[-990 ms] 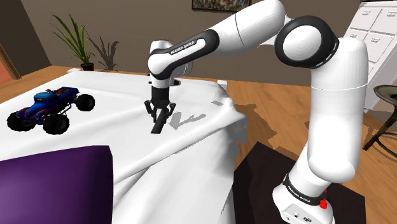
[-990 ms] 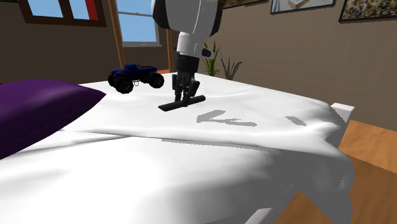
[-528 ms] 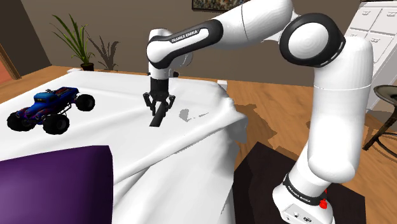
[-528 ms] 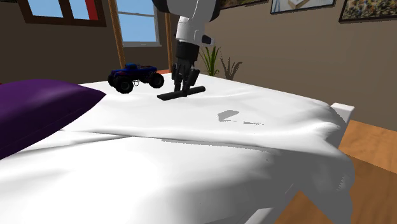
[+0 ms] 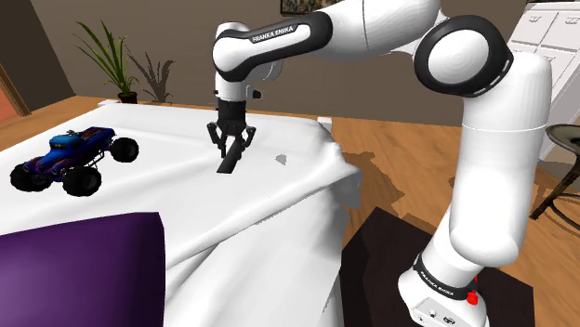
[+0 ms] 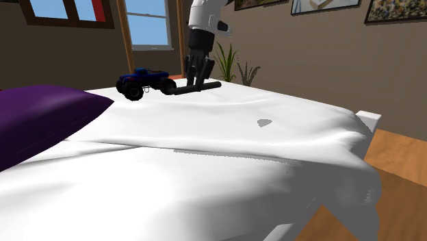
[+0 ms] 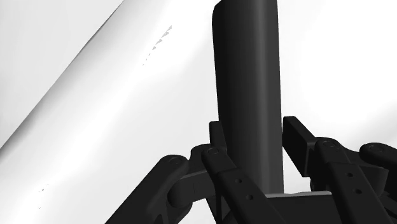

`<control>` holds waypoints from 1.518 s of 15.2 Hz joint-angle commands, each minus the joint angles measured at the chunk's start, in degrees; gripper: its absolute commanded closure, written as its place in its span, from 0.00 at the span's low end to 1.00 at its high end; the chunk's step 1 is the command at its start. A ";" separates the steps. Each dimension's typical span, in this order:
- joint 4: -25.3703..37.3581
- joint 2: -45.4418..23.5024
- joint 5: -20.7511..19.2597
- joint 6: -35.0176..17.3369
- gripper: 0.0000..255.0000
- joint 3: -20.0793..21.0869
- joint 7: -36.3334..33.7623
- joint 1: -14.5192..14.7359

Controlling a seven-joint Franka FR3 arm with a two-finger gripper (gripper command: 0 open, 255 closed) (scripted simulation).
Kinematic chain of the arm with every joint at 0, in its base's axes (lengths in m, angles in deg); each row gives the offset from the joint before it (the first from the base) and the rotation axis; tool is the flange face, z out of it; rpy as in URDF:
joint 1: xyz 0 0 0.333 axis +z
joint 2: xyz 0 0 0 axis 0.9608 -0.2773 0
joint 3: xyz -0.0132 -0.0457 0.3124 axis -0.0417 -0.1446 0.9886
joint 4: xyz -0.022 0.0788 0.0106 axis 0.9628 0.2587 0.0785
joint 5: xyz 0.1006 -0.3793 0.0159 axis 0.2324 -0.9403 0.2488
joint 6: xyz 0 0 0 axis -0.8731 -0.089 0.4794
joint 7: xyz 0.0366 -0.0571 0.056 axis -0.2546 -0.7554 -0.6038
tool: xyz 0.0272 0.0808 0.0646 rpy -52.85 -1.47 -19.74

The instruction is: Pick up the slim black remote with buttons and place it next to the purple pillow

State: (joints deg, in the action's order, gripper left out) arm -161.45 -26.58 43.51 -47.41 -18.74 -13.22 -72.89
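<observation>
Gripper (image 5: pixel 230 149) clamped on blk remote (image 7: pixel 248 83), held above wht bed (image 6: pixel 205 171); purple pillow (image 5: pixel 84 269) well apart.

A white bed (image 5: pixel 279 214) carries a blue toy truck (image 5: pixel 72 160) at left and a purple pillow (image 5: pixel 84 269) at lower left.
</observation>
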 commanded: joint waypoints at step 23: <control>-6.32 13.30 2.77 5.19 1.00 3.31 -7.48 3.42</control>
State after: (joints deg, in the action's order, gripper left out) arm -165.84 -14.99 45.81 -41.74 -15.91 -19.80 -69.97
